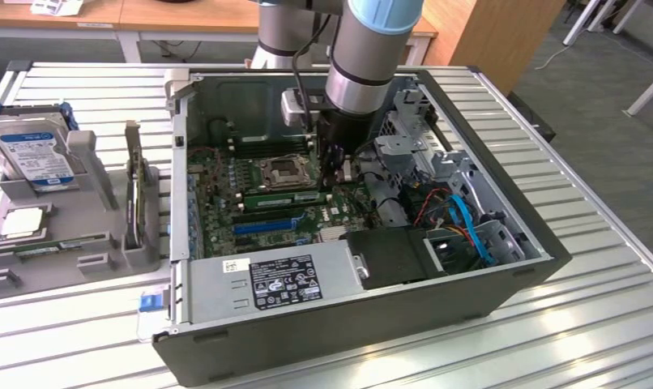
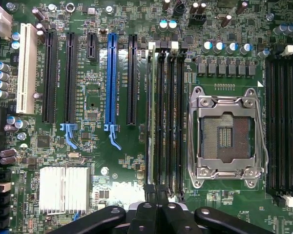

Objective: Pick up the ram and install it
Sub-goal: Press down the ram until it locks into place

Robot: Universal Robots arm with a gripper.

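The ram (image 1: 287,197), a long green stick, stands on edge in a black memory slot beside the empty processor socket (image 1: 283,172), inside the open computer case (image 1: 413,324). In the wrist view, the ram (image 2: 150,117) is a thin pale line in the outermost of the slots next to the socket (image 2: 227,136). My gripper (image 1: 338,172) reaches down into the case at one end of that slot row. Its dark fingers are pressed together with nothing between them, so the gripper (image 2: 158,217) is shut. I cannot tell whether the tips touch the stick.
A grey holder (image 1: 89,267) at the exterior view's left carries a hard drive (image 1: 35,154), a square processor chip (image 1: 24,223) and a thin green stick (image 1: 61,243). Drive cages and blue cables (image 1: 467,227) crowd the case's right side. Expansion slots (image 2: 111,83) and a heatsink (image 2: 63,189) flank the memory slots.
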